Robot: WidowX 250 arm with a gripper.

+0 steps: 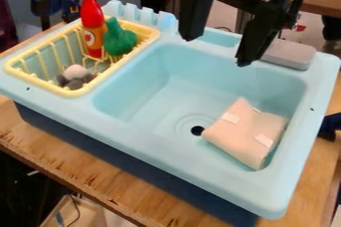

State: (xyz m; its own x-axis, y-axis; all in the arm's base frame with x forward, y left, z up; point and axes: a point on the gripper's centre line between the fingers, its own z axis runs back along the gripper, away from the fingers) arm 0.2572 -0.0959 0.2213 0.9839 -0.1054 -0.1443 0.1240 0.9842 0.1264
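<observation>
My black gripper (216, 51) hangs over the back edge of the light blue toy sink (133, 131), its two fingers wide apart with nothing between them. Below it and toward the front right, a folded pinkish cloth (243, 130) with white tags lies in the basin, beside the dark drain (197, 130) and against the right wall. A yellow rack (83, 91) sits on the sink's left side. In it stand a red bottle (92, 24) with an orange label and, touching or close to it, a green object (120, 39). A small white and grey item (75, 74) lies near the rack's front.
A grey rounded block (289, 54) rests on the sink's back right rim. Scalloped ridges (140, 14) rise along the back left edge. The sink stands on a wooden table (100, 186), with a blue clamp (48, 4) behind at the left.
</observation>
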